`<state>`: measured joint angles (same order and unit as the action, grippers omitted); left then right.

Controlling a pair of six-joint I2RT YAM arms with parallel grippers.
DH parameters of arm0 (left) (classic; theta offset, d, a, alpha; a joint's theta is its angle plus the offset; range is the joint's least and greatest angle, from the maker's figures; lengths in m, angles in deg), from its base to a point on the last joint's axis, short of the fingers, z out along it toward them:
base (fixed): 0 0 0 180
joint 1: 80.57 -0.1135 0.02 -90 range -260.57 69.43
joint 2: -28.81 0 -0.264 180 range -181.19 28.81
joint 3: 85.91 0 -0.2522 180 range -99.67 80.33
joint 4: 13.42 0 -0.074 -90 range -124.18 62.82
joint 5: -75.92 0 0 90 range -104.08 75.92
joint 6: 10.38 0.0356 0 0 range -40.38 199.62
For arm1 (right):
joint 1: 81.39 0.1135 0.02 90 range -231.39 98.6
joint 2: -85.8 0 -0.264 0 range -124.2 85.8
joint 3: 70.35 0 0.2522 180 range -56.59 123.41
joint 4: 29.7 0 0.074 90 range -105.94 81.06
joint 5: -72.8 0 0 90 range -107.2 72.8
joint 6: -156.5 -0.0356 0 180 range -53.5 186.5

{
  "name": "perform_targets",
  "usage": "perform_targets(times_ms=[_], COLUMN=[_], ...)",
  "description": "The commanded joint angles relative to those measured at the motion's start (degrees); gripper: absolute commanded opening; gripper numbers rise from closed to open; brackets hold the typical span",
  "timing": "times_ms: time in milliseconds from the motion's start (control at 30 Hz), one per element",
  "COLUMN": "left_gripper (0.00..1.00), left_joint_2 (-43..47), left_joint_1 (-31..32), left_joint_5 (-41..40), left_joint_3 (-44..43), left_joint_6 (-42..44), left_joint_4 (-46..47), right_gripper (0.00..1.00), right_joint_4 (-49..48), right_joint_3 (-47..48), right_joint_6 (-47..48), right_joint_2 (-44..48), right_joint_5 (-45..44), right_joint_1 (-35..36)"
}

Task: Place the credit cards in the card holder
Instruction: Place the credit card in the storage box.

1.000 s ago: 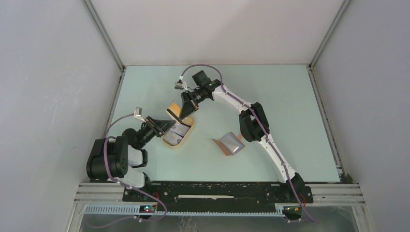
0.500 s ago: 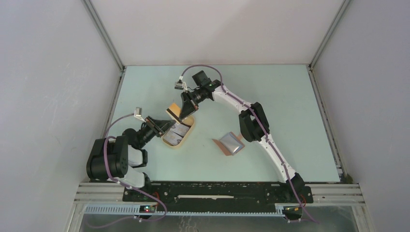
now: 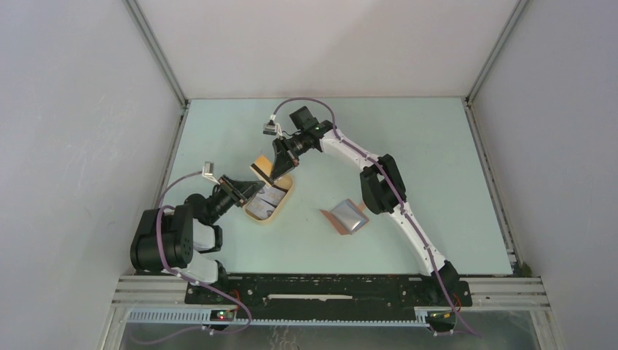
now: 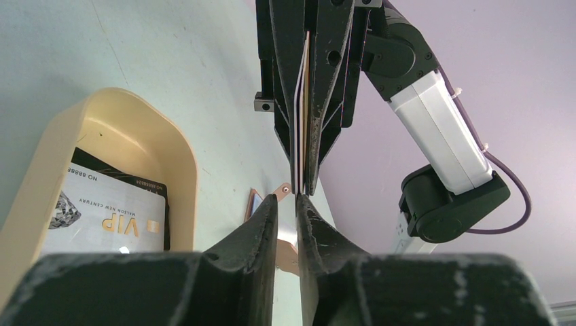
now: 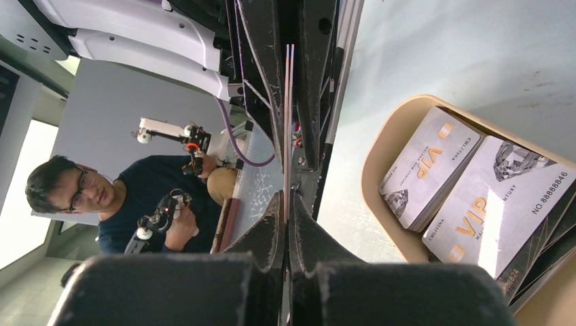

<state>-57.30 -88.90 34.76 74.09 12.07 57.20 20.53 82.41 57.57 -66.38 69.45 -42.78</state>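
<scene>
None of the cards seems to be in the small reddish-brown leather card holder (image 3: 348,217) yet. It lies opened on the pale green table (image 3: 430,160), well apart from both my grippers and to the right of the pale tan oval plastic tray (image 4: 185,153). From above I cannot make out anything in its slots. My right gripper (image 5: 287,201) is clamped on a thin stack of plastic credit cards (image 4: 303,115), held edge-on over the tray's far end. My left gripper (image 4: 287,204) faces it with its jaws a narrow gap apart and the cards' free edge right at its mouth. Whether its pads touch them I cannot tell. I judge this a mid-air hand-over, not yet completed. Several silver VIP cards (image 5: 435,166), with darker ones beneath, lie in the tray, so nearly all the work is left: pass this stack across, slot it into the holder, then fetch the rest.
</scene>
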Motion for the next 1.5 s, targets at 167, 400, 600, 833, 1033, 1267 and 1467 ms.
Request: perform_targets(times_ms=[167,400,600,833,1033,1267,1467], left_gripper=[0.22,0.18,0.18,0.18,0.16,0.24,0.23], left_joint_2=[0.59,0.61,1.13,1.82,1.95,1.67,1.87], left_joint_1=[-0.62,-0.72,-0.87,-1.38,-1.46,-1.48,-1.42], left_joint_5=[0.48,0.43,0.47,0.61,1.53,2.17,2.78], left_joint_3=[-0.62,-0.35,-0.09,0.09,-0.54,-0.87,-1.08], left_joint_6=[1.04,1.22,1.36,1.38,1.28,1.42,1.30], left_joint_4=[2.55,2.55,2.56,2.55,2.55,2.55,2.55], right_gripper=[0.00,0.00,0.00,0.00,0.00,0.00,0.00], right_joint_4=[-1.54,-1.82,-1.97,-1.88,-2.12,-3.90,-4.56], right_joint_3=[-0.31,-0.40,-0.55,-0.74,-0.75,-1.51,-1.80], right_joint_6=[-1.89,-2.21,-2.32,-2.41,-2.56,-4.39,-5.19], right_joint_2=[3.62,3.71,3.73,3.79,3.72,3.40,3.22], right_joint_5=[5.28,5.46,5.50,5.63,5.40,4.90,4.45], right_joint_1=[0.68,0.59,0.50,0.50,0.83,1.12,1.16])
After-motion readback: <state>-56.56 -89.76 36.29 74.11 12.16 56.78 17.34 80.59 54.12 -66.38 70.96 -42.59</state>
